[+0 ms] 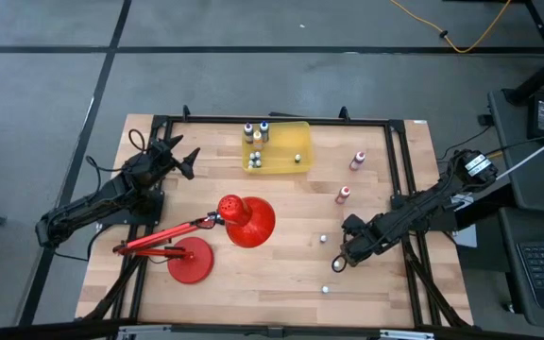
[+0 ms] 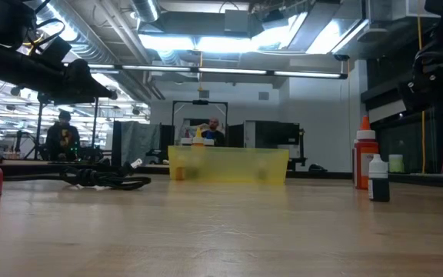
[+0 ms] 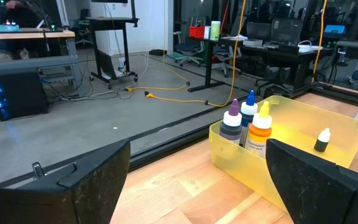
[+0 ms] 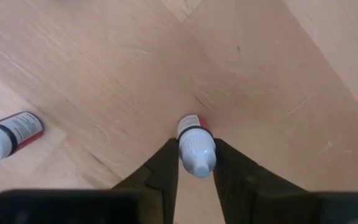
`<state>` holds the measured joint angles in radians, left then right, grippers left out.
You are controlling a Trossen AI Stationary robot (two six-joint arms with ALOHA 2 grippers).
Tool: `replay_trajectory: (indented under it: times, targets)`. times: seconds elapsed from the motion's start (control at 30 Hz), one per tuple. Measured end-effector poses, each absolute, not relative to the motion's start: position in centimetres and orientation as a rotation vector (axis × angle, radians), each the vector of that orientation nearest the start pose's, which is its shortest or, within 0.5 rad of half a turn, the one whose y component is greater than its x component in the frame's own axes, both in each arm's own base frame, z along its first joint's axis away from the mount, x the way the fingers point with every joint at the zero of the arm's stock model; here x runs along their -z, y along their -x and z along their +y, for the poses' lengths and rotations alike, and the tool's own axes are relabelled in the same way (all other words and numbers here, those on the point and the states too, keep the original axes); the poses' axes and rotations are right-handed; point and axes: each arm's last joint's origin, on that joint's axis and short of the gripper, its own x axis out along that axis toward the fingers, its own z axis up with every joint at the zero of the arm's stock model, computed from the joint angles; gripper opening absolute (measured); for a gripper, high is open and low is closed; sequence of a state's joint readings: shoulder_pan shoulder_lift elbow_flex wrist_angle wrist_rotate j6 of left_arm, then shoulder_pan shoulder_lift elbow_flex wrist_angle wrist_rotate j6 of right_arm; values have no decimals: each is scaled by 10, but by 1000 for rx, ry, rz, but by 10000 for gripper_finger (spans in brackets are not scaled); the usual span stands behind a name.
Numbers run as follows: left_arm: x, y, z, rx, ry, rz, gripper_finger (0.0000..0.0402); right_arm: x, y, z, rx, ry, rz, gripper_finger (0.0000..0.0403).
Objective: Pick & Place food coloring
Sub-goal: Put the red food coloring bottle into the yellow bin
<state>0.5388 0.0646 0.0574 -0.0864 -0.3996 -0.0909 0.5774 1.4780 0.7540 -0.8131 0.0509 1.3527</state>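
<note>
Now the table (image 1: pixel 281 274) is being worked mostly at its right side, while the left gripper (image 1: pixel 179 156) is being held spread wide and idle near the yellow bin (image 1: pixel 296 165). The right gripper (image 4: pixel 194 165) is being clamped on a small red-bodied food coloring bottle (image 4: pixel 196 146) — its white cap is seen between the fingers. A straight lift is being called for, judged best kept slow, since another bottle (image 4: pixel 8 137) is standing close beside.

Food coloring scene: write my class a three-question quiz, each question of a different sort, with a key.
1. True or false: the right tool grips a small bottle.
2. The yellow bin holds: A) bottles B) a lamp C) nothing.
3. Which tool waits near the red lamp?

Key:
1. True: a finger presses each side of it.
2. A.
3. The left tool, open.
</note>
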Motion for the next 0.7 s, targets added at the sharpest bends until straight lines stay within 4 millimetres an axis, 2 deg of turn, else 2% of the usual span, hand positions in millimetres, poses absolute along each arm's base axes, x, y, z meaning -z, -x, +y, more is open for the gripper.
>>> replay_trajectory:
  times: [0.3,0.47,0.7]
  targets:
    - [-170,-77,59,-942,91,54,363,-158,-188,121,578,-586,1423,80]
    - [-170,-77,59,-942,91,54,365,-178,-192,123,544,-540,1429,78]
    - [-170,-77,59,-942,91,54,364,-216,-208,118,493,-448,1419,80]
